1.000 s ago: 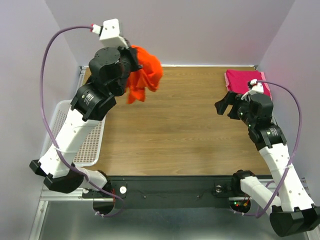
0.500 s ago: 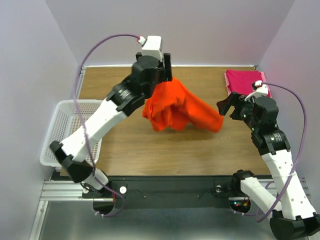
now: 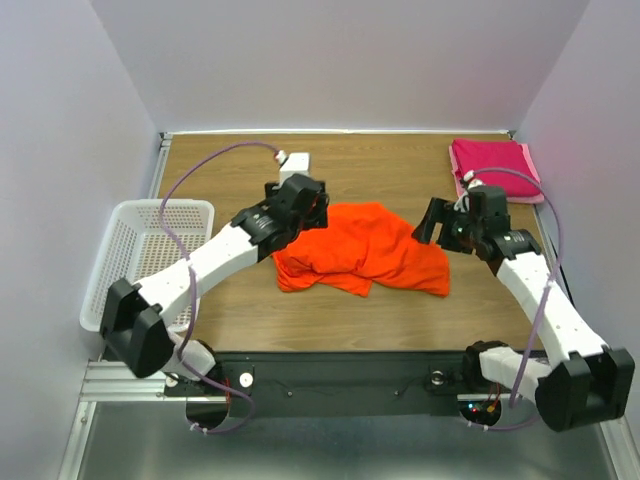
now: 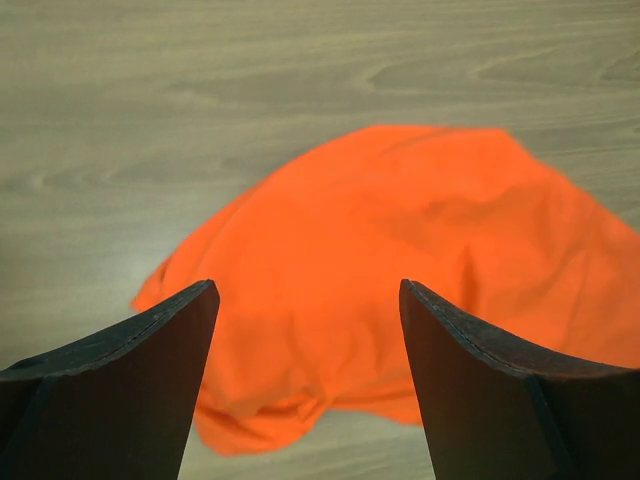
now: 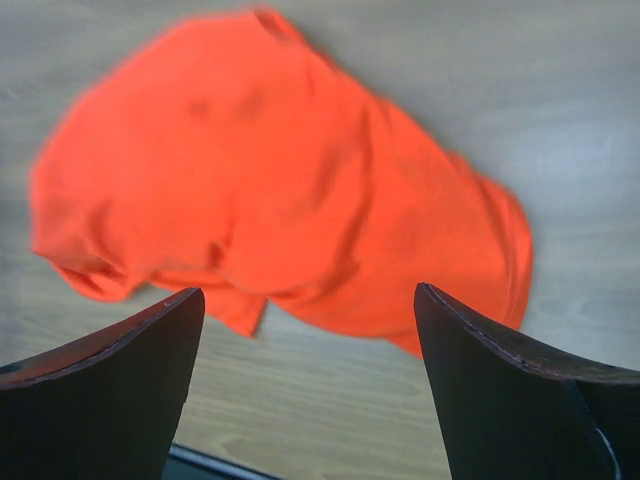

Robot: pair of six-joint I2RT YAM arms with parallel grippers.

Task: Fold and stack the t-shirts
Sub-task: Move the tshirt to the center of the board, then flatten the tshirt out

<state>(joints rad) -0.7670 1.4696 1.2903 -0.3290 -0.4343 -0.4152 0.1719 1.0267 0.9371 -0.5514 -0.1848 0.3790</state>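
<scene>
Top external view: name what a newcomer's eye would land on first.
The bright orange t-shirt lies crumpled in the middle of the wooden table, with the left tool and right tool open near its left and right sides, holding nothing. A magenta t-shirt sits folded at the far right corner, and a white basket stands at the left edge.

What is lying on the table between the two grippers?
The orange shirt, crumpled on the table, lies between the left gripper and the right gripper; the top view shows it. Both grippers are open and hold nothing.
</scene>
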